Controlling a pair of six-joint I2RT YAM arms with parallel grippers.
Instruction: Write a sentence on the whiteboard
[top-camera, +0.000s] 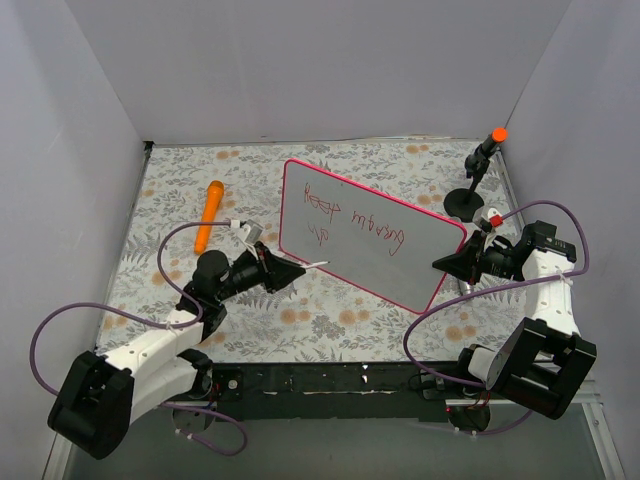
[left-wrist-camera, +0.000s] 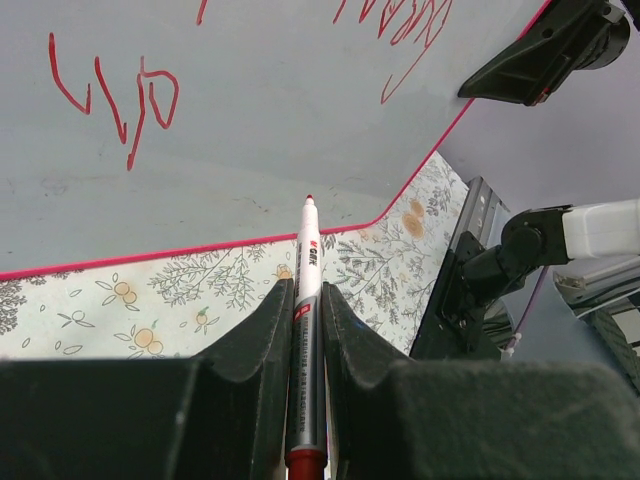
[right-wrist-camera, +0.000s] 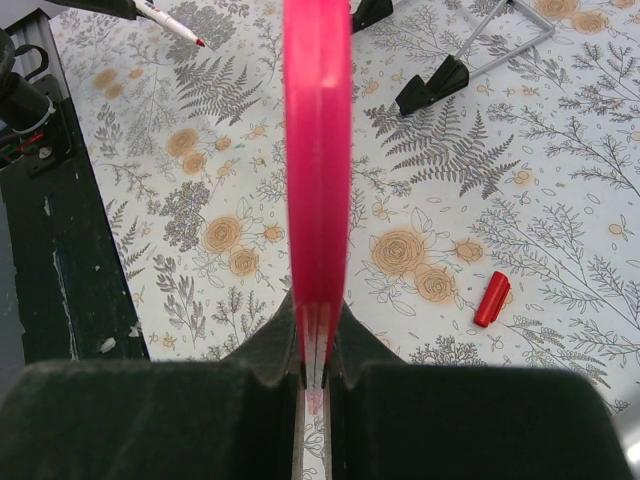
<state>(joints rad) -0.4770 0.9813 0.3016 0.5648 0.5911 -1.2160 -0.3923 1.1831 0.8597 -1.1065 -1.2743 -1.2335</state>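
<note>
The whiteboard (top-camera: 372, 236), white with a pink-red frame, is held tilted above the table's middle. My right gripper (top-camera: 458, 264) is shut on its right edge, which shows edge-on in the right wrist view (right-wrist-camera: 317, 160). The sentence (top-camera: 358, 222) is red handwriting in two lines on the board; part of it shows in the left wrist view (left-wrist-camera: 120, 92). My left gripper (top-camera: 296, 270) is shut on a white marker (left-wrist-camera: 306, 300) with a red tip. The tip points at the board's lower left edge (left-wrist-camera: 180, 246), just short of it.
A red marker cap (right-wrist-camera: 491, 298) lies on the floral tablecloth under the board. A thick orange object (top-camera: 209, 214) lies at the left. A black stand with an orange top (top-camera: 478, 170) stands at the back right. The board's metal stand (right-wrist-camera: 500, 40) with black feet lies beyond.
</note>
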